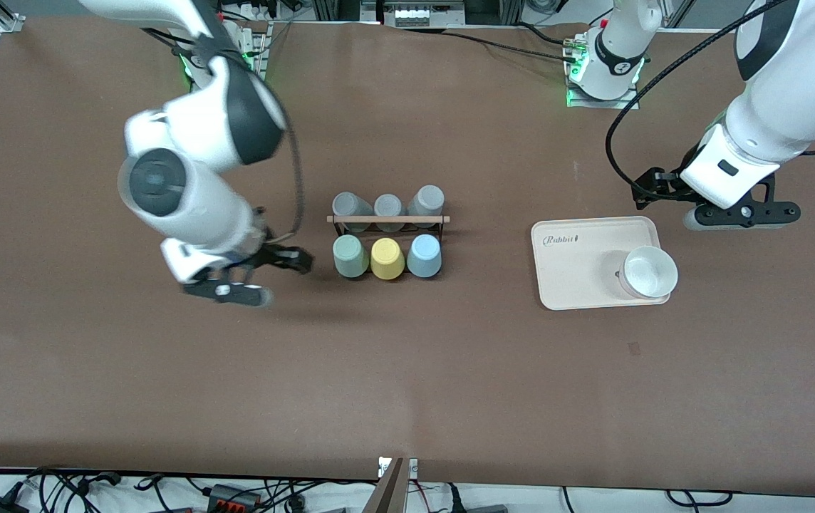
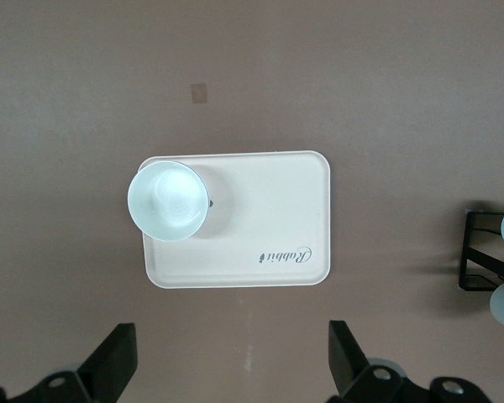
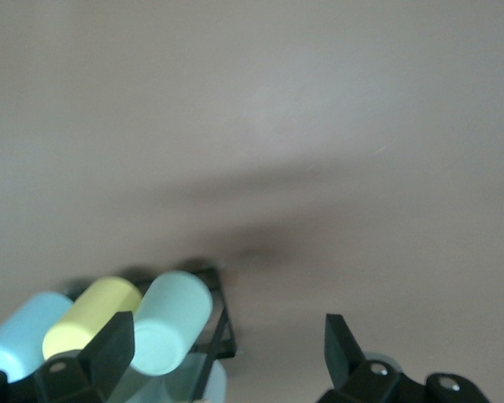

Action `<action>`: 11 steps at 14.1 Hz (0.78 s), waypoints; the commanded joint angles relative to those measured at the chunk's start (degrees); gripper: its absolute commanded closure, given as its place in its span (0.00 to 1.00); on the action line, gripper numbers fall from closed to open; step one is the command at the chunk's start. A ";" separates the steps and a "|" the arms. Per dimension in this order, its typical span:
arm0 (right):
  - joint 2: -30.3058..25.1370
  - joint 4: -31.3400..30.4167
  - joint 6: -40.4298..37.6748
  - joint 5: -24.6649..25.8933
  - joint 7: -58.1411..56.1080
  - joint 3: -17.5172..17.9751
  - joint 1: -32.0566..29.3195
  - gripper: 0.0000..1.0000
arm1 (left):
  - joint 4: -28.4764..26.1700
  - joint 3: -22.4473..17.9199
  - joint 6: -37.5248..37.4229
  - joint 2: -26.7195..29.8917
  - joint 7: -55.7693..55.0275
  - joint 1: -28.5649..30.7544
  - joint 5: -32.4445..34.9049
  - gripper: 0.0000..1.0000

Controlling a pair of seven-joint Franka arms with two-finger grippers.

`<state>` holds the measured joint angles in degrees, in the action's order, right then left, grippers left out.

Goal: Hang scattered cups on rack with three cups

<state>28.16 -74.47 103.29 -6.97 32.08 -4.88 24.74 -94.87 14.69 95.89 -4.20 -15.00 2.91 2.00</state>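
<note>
1. As I read it, rack [image 1: 387, 222] is full: mint cup [image 1: 350, 256], blue cup [image 1: 424, 255], yellow cup [image 1: 387, 258] on front pegs, grey cups [image 1: 387, 205] on the row farther from cam.
2. Right gripper [image 1: 265, 274] spread, empty, beside mint cup; I'd lift clear w/o nudging it.
3. Left gripper [image 2: 231, 357] spread, empty, waits over table beside tray [image 1: 571, 267] w/ white bowl [image 1: 648, 272]. No obstruction.

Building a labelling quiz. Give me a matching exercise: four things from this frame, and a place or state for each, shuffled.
Things
1. pale mint-green plastic tumbler
2. light blue plastic tumbler
3. white round bowl
4. right gripper

Places or states
A. on the beige tray
B. on the black wire rack, at the end toward the left arm
C. open, empty, over the table beside the rack
D. on the rack, at the end toward the right arm

Pairs: 1-D, 2-B, 3-A, 4-C
</note>
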 commanded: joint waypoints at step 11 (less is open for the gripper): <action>-15.40 -6.45 -10.13 5.73 -17.12 0.22 -13.92 0.00 | 0.48 2.28 -2.72 3.23 0.50 0.78 0.02 0.00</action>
<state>17.36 -75.68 93.14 -2.63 17.81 -5.09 12.14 -94.49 17.11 93.86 -1.36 -15.02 3.04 2.00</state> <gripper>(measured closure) 0.000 0.000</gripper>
